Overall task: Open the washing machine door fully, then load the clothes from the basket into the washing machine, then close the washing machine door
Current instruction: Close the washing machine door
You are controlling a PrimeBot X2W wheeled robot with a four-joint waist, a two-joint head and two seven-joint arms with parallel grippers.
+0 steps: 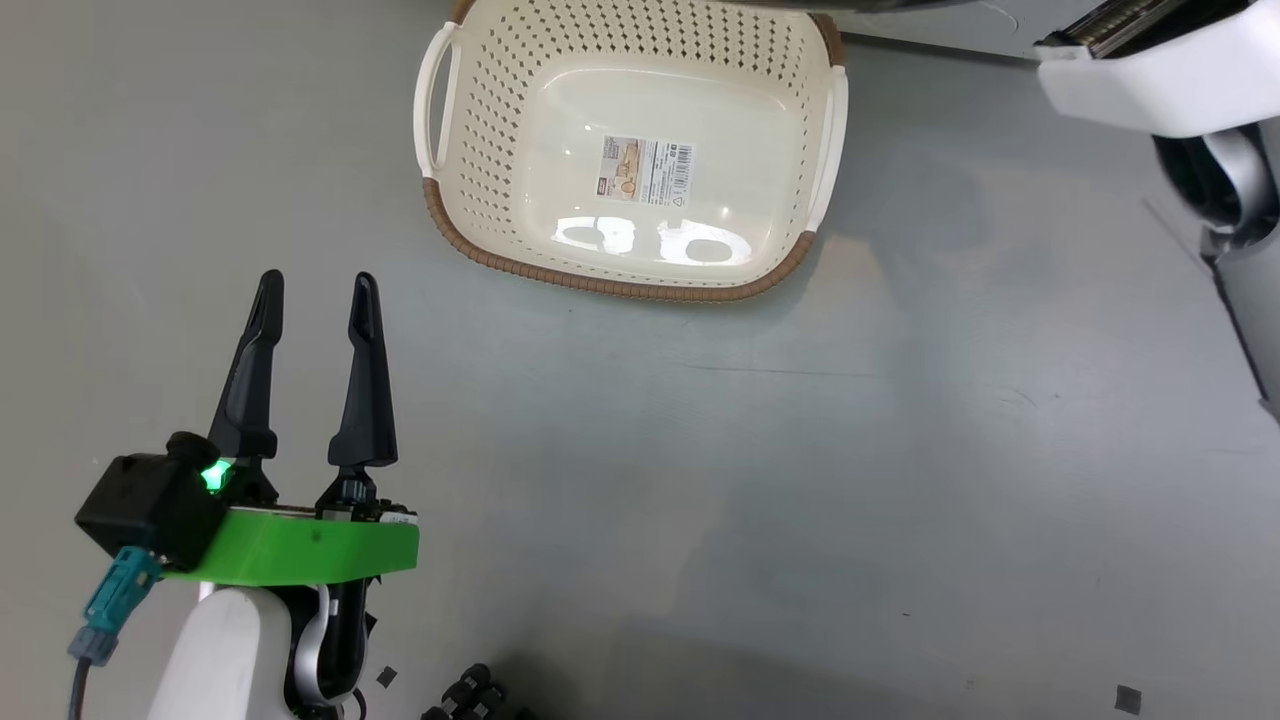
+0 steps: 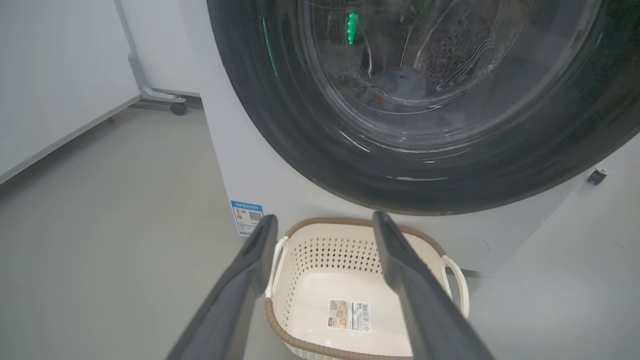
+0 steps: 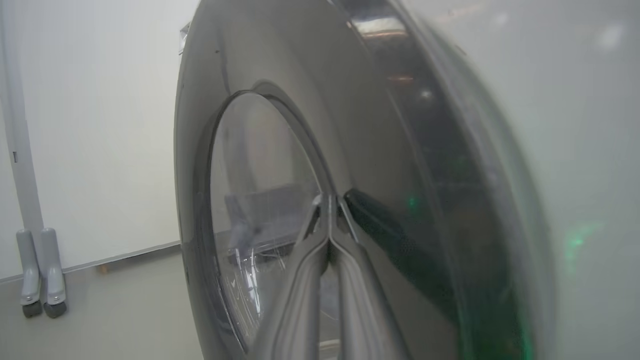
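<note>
Right end effector (image 3: 328, 200), clenched on nothing, is pressing its tips on the washing machine door (image 3: 380, 150); pushing squarely on the black rim, not the glass, is advisable. The round door is facing outward above the empty basket (image 1: 640, 290), whose long axis is running handle to handle; left end effector (image 1: 318, 282) is hanging released near the basket.

Closed right tool (image 3: 330, 199), tips at washing machine door (image 3: 260, 60) rim.
</note>
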